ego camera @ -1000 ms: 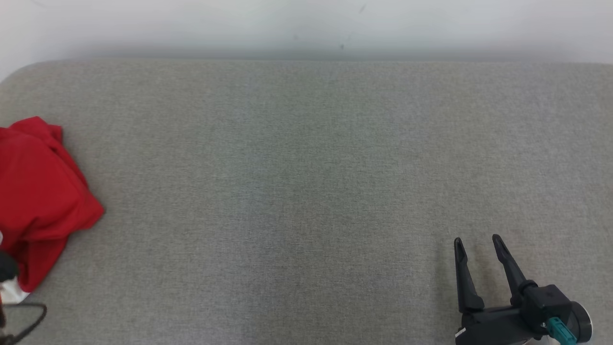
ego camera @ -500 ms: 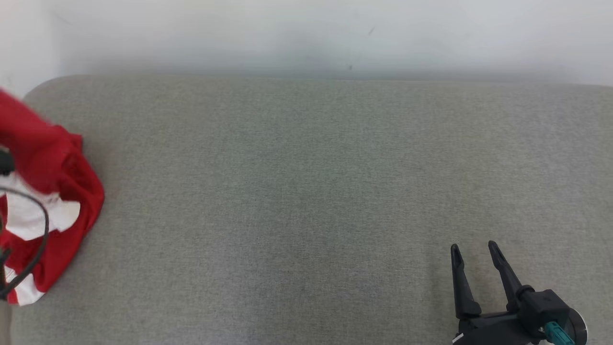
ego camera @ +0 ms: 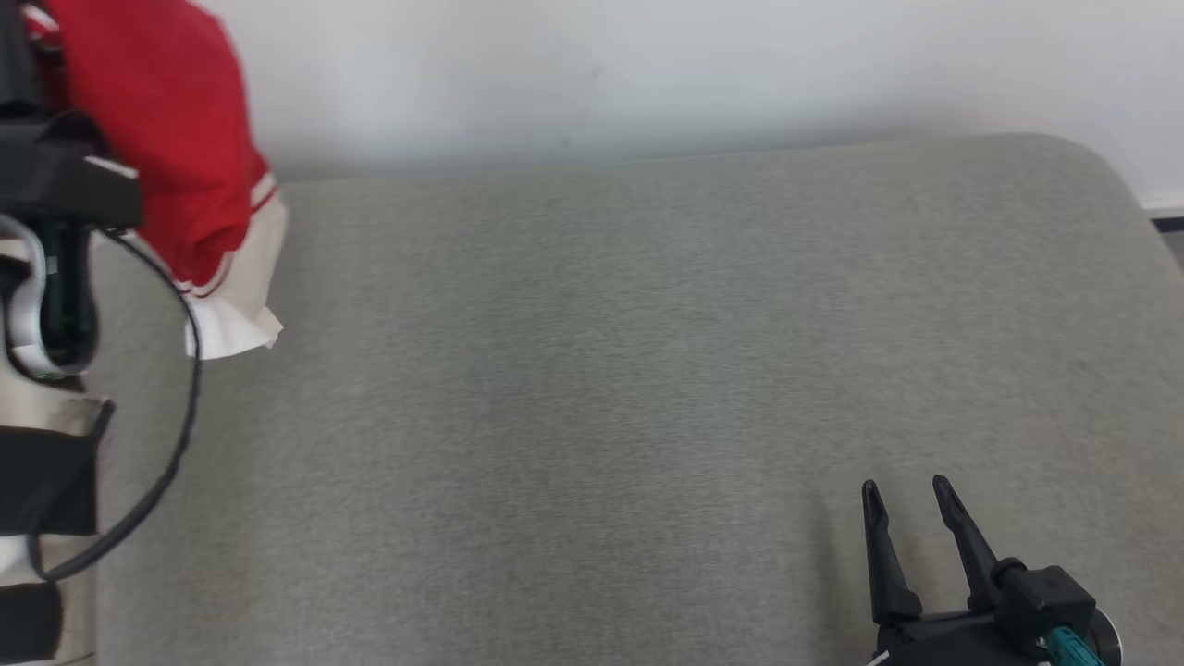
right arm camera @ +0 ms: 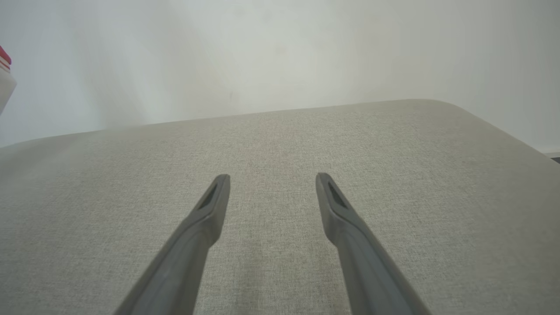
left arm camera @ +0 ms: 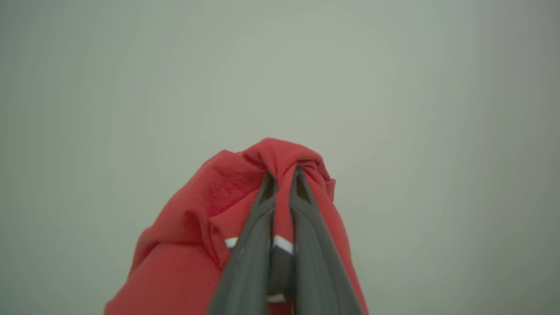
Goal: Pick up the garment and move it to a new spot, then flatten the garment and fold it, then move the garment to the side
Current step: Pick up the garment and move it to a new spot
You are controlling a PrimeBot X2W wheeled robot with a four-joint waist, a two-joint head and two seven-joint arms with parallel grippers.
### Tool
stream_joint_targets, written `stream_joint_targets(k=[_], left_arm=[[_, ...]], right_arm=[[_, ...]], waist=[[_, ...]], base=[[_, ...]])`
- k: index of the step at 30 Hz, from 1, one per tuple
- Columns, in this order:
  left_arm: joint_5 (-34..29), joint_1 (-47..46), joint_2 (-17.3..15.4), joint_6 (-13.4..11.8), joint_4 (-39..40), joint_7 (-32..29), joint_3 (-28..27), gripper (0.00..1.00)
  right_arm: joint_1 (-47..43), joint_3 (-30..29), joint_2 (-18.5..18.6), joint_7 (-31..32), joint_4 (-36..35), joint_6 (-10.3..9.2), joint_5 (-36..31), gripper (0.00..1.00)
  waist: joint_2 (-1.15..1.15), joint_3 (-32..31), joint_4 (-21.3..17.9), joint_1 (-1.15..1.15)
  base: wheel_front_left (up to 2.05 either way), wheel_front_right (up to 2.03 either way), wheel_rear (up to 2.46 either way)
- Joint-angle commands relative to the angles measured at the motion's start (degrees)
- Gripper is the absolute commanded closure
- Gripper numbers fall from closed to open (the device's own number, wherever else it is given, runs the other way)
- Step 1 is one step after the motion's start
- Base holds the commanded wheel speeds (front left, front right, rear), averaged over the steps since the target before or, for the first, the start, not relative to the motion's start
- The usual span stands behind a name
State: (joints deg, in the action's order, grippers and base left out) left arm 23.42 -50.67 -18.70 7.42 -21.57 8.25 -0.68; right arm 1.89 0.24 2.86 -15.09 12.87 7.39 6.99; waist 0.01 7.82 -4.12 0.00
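The garment (ego camera: 176, 129) is red with a white hem and hangs in the air at the upper left of the head view, clear of the grey cushion (ego camera: 629, 388). In the left wrist view my left gripper (left arm camera: 282, 177) is shut on a bunched red fold of the garment (left arm camera: 227, 197), which drapes down around the fingers. A sliver of the garment's red and white edge (right arm camera: 3, 74) shows at the left of the right wrist view. My right gripper (ego camera: 902, 490) rests low over the cushion at the lower right, open with nothing between its fingers (right arm camera: 210, 205).
The cushion's rounded right end (ego camera: 1110, 176) and back edge meet a pale wall (ego camera: 647, 65). My left arm's dark and white housing (ego camera: 46, 277) with a looping black cable (ego camera: 180, 416) fills the left border of the head view.
My left arm has lifted the garment off the cushion, up to the top left. The head camera has turned, so the whole picture shifted. The right gripper stayed open in place.
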Motion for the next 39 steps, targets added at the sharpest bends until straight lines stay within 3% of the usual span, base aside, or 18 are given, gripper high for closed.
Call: stream_joint_targets(k=[1,9,17,28,34,35,36,37,39], left_arm=[[0.4,-0.7,0.7,0.1,1.5,-0.6,0.7,1.0],[2.4,-0.4,6.3,0.0,6.9,-3.3,5.6,1.0],[4.2,3.5,12.3,0.0,7.4,-3.9,14.3,1.0],[4.4,15.5,13.9,0.0,-7.1,0.5,21.2,1.0],[3.4,16.0,13.9,0.0,-15.0,3.5,24.8,1.0],[3.4,15.5,14.1,0.0,-15.7,4.1,25.1,0.49],[3.4,14.8,14.2,0.0,-15.8,4.6,25.4,0.05],[2.9,14.1,14.2,0.0,-15.9,5.1,25.6,0.0],[2.5,13.1,14.3,0.0,-15.5,5.8,25.9,0.0]], right_arm=[[-1.0,0.0,0.1,-0.1,0.1,0.19,0.4,0.0],[-0.9,0.5,0.0,-0.1,0.0,0.19,0.9,0.0],[-1.1,0.4,0.0,-0.1,0.1,0.19,1.0,0.0],[0.4,1.7,0.0,-0.1,0.3,0.19,1.7,0.0],[1.1,1.8,0.0,-0.1,0.6,0.19,1.2,0.0],[1.1,1.7,0.0,-0.1,0.6,0.19,1.0,0.0],[1.0,1.4,0.0,-0.1,0.6,0.19,0.9,0.0],[0.8,1.2,0.0,-0.1,0.6,0.19,0.8,0.0],[0.3,0.8,0.0,-0.1,0.5,0.2,0.4,0.0]], waist=[[-0.01,-0.6,-3.7,0.0],[-0.01,-0.3,-8.9,0.0],[-0.01,0.4,-9.9,0.0],[-0.01,1.5,-10.1,0.0],[-0.01,1.5,-9.6,0.0],[-0.01,1.4,-9.5,0.0],[-0.01,1.3,-9.2,0.0],[-0.01,1.1,-8.9,0.0],[-0.01,0.6,-8.1,0.0]], base=[[0.0,0.0,0.0],[0.0,0.0,0.0],[0.0,0.0,0.0],[0.0,0.0,0.0],[0.0,0.0,0.0],[0.0,0.0,0.0],[0.0,0.0,0.0],[0.0,0.0,0.0],[0.0,0.0,0.0]])
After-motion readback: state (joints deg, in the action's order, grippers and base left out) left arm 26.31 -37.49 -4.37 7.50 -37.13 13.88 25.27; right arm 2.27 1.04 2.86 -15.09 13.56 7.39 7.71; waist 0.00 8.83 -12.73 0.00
